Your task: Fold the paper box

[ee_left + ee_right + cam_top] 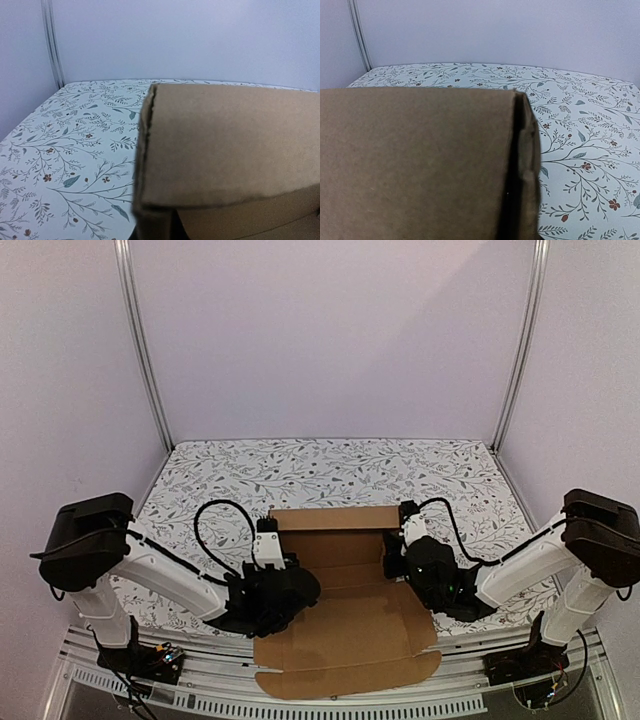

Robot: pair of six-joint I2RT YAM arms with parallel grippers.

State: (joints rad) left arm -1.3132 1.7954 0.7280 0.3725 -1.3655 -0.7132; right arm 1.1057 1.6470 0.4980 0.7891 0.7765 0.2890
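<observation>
Floral-print white worktop (330, 465), pale lilac walls (330, 340): one plain brown corrugated cardboard box (345, 625), partly folded.
Box lies centre-near between my two arms, far panel raised, front flap overhanging the near edge. Left arm (170, 570) at its left side, left fingers closed, out of my sight. Right arm (515, 570) at its right side, right fingers hidden; I cannot tell their state.

No legible text, labels or numbers, paper box (345, 630) unprinted
</observation>
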